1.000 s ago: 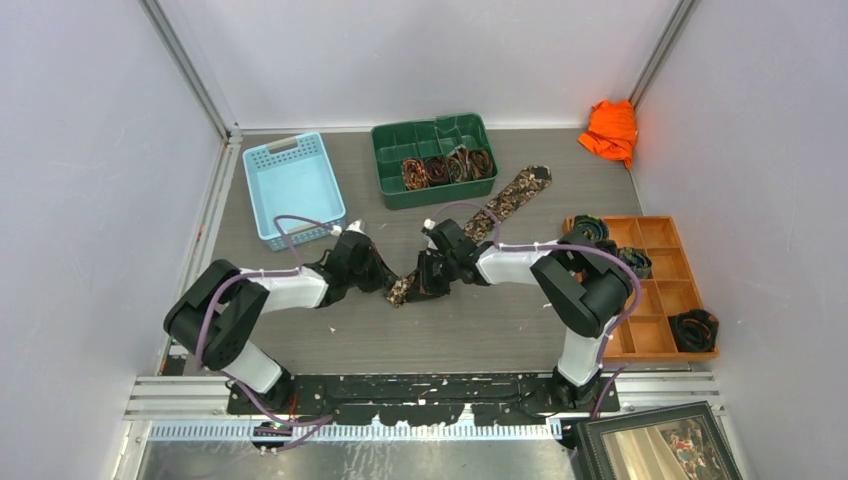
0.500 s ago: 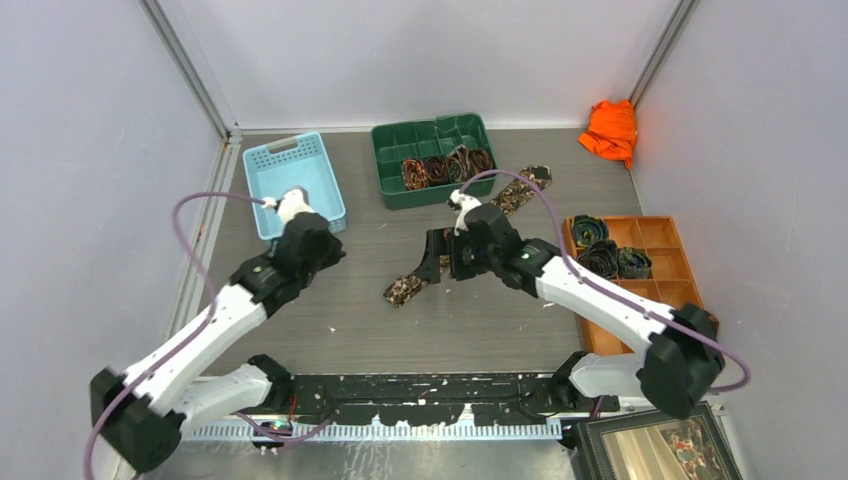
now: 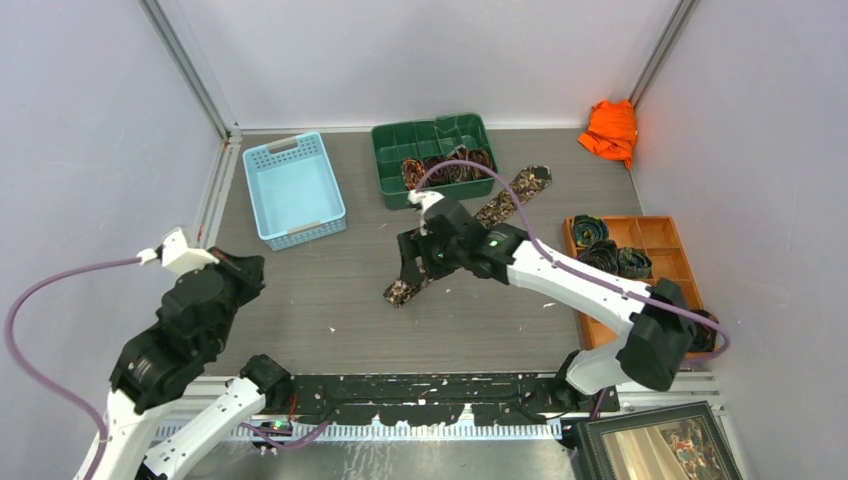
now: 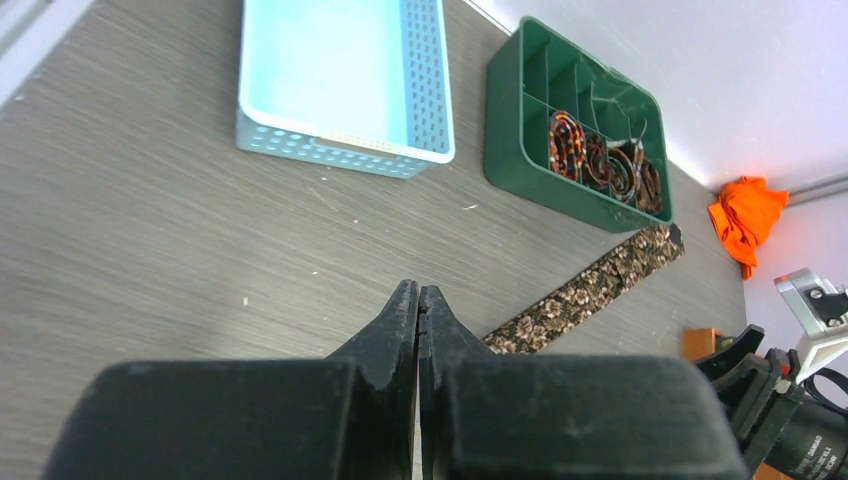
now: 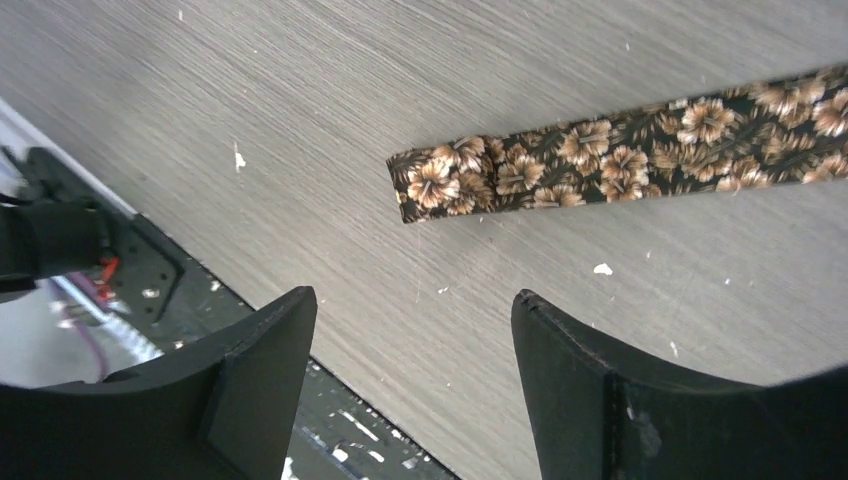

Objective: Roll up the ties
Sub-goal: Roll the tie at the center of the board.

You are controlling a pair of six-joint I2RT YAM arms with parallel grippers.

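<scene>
One brown floral tie (image 3: 470, 225) lies unrolled and flat, running diagonally from its narrow end (image 5: 430, 185) up to its wide pointed end by the green tray. My right gripper (image 3: 410, 262) hovers above the narrow end, open, with nothing between its fingers (image 5: 413, 294). My left gripper (image 3: 248, 270) is far off to the left, raised and shut on nothing (image 4: 418, 288); the tie (image 4: 590, 290) shows to its right. Several rolled ties (image 3: 445, 165) sit in the green tray (image 3: 385, 150), visible too in the left wrist view as coils (image 4: 600, 160).
An empty light blue basket (image 3: 293, 190) stands at the back left. A wooden divided tray (image 3: 655, 290) on the right holds dark coils (image 3: 600, 250). An orange cloth (image 3: 610, 130) lies in the back right corner. A framed picture (image 3: 660, 445) sits at the near right.
My left arm has swung away from the tie's narrow end to the near left. My right gripper has opened, let go of the tie and risen above it.
</scene>
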